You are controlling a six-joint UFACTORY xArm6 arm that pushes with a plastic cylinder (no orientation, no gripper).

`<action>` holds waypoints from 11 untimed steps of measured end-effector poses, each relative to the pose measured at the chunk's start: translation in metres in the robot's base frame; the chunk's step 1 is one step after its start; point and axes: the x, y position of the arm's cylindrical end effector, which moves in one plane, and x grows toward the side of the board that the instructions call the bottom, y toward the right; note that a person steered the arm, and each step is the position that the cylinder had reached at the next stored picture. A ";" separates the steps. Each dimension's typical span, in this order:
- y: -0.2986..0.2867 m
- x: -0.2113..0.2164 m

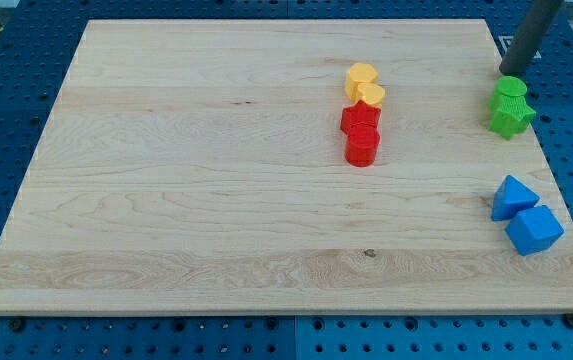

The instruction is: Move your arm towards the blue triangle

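The blue triangle [513, 196] lies near the view's right edge of the wooden board [206, 190], touching a blue cube [535, 230] just below and right of it. My tip [511, 73] is at the view's top right, right behind the green blocks and far behind the blue triangle. A green cylinder [510, 91] sits just in front of my tip, with a green star [511, 117] touching it below.
In the middle of the board a column of blocks stands close together: a yellow heart [361, 75], a yellow block [371, 95], a red star [360, 119] and a red cylinder [362, 147]. A blue pegboard [6, 60] surrounds the board.
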 end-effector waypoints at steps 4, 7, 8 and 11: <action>0.017 0.050; 0.041 0.146; 0.041 0.173; -0.007 0.184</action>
